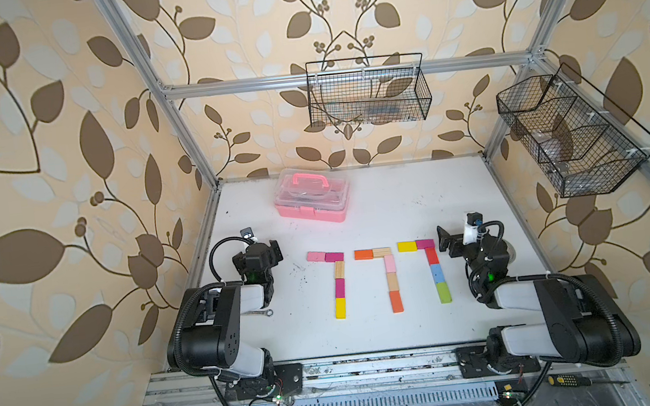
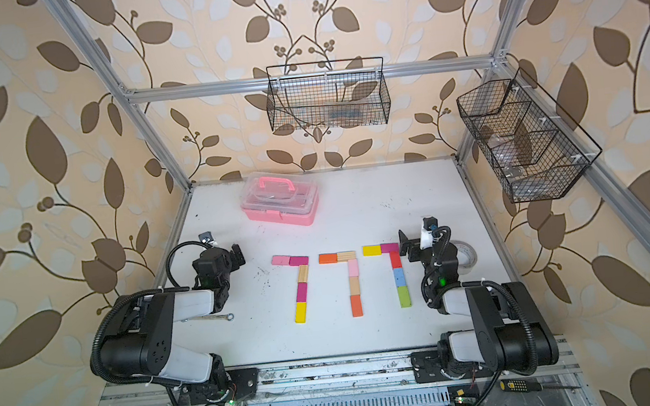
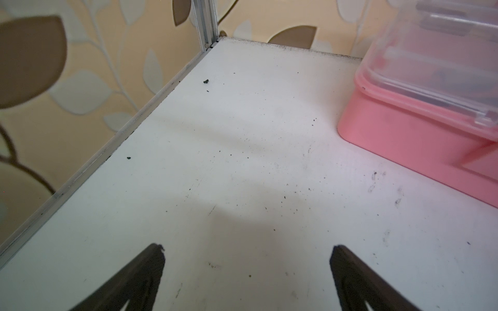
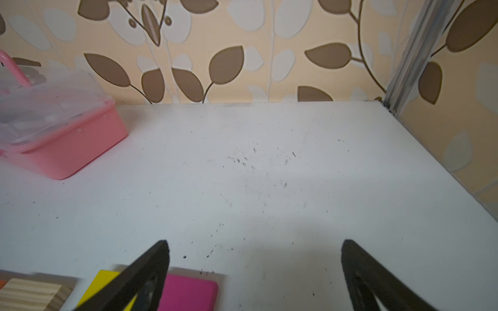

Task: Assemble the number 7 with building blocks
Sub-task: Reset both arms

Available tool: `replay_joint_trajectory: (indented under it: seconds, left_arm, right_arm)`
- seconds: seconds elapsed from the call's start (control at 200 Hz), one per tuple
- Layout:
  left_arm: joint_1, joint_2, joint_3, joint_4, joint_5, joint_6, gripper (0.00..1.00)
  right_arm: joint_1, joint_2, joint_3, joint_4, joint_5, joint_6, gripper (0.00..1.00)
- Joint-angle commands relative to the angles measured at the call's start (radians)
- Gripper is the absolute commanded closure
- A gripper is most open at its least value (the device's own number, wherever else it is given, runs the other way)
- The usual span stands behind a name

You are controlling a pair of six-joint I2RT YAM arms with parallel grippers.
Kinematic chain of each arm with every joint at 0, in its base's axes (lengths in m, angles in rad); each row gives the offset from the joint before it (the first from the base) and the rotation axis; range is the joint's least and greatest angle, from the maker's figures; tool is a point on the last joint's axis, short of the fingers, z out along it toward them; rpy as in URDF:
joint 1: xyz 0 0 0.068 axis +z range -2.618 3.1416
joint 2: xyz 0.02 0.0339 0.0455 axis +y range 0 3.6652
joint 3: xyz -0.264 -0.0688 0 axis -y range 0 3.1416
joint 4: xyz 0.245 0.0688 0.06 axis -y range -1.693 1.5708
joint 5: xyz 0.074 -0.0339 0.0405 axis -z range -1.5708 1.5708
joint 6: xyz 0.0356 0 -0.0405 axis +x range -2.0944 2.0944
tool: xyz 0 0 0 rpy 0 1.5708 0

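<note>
l gripper point(image 3: 246, 249): jaws wide apart, empty. r gripper point(image 4: 254, 242): same, just beside magenta block point(image 4: 188, 292). building blocks point(image 1: 339, 287) form three 7 figs point(image 1: 392, 283) side by side on table point(image 1: 397, 204), btwn arms.

Open table point(image 1: 418, 202) behind building blocks point(image 1: 390, 263), narrow lanes between them, pink case point(image 1: 311, 195) obstructing far left

L arm point(image 1: 205, 332) & R arm point(image 1: 565, 310): blk joints, white link covers, corrugated blk cables, green LEDs nr wrists.
</note>
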Motion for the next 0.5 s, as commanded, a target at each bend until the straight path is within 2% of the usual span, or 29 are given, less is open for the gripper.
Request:
replay_joint_trajectory:
  seconds: [0.0, 0.495]
  left_arm:
    - [0.011, 0.01, 0.003, 0.024, 0.002, 0.008, 0.01]
    - [0.012, 0.001, -0.004, 0.031, 0.004, 0.01, 0.01]
  right_arm:
    - [0.004, 0.002, 0.009, -0.032, 0.042, -0.026, 0.0]
    - [0.009, -0.006, 0.0, -0.022, 0.05, -0.028, 0.0]
